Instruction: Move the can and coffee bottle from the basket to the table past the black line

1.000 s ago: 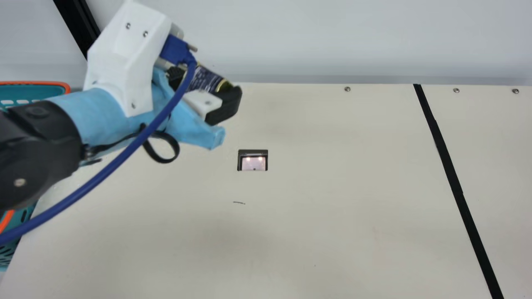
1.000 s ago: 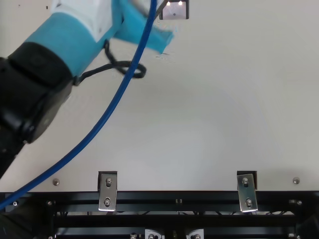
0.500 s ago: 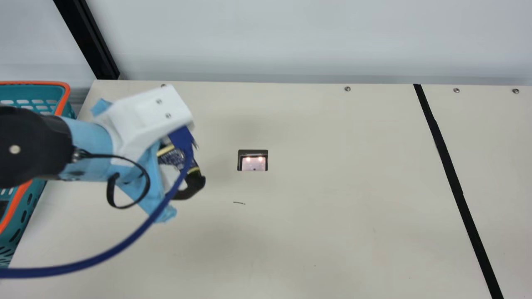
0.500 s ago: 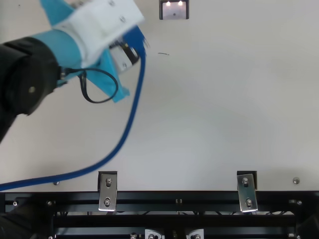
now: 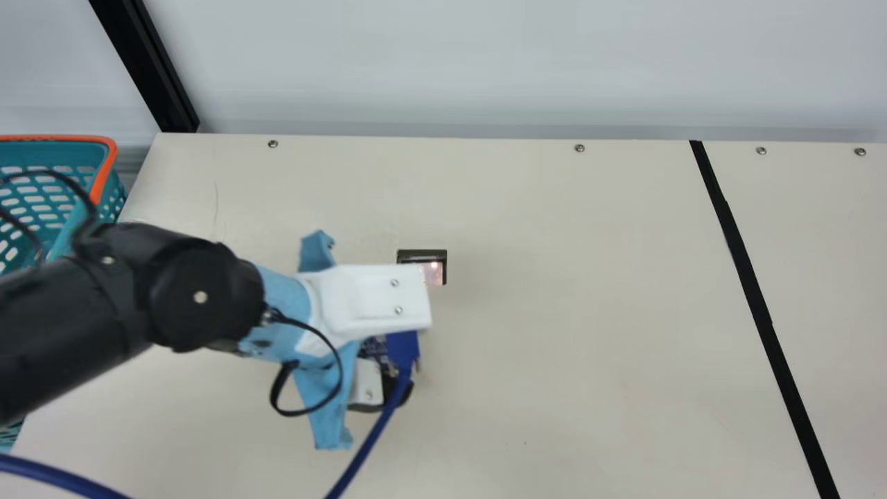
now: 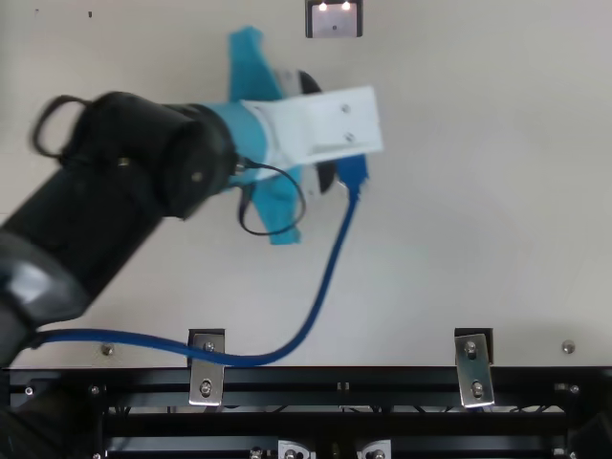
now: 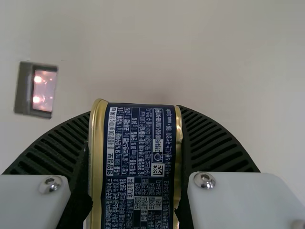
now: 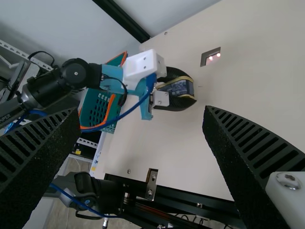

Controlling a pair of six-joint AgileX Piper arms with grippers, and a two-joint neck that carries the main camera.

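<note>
Left wrist view: left claw (image 5: pixel 396 394) is closed around 1 navy can (image 7: pixel 138 167); right claw (image 8: pixel 142 110) gapes wide, empty.

Blk post (image 5: pixel 149 69) by pale wall (image 5: pixel 485 62), upper L in main view, plus sm lit inset (image 6: pixel 334 21) & screws (image 5: pixel 579 148).

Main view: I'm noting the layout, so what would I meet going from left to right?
Basket → leftmost screw → can in left claw → next screw → black line → rightmost screw
</note>
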